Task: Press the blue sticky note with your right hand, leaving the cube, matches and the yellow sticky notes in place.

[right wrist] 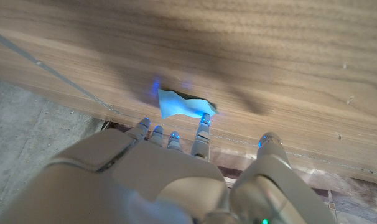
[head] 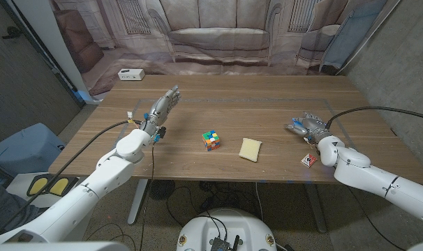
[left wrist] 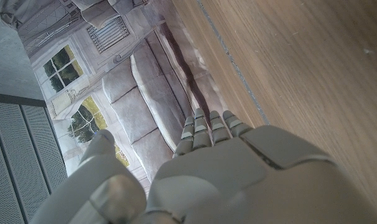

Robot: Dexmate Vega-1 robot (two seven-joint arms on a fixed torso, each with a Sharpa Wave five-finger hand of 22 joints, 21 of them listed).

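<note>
Here the small blue paper sticky note (right wrist: 183, 104) lies on the wooden surface (head: 267, 111), just past the right hand (right wrist: 176, 168), whose spread fingers hold nothing; one fingertip (right wrist: 205, 118) looks to touch its edge. It seems thin, light and slidey, so push straight down on its middle.

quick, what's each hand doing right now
Left hand: open, holding nothing.
Right hand: open, a fingertip touching the blue note.
</note>
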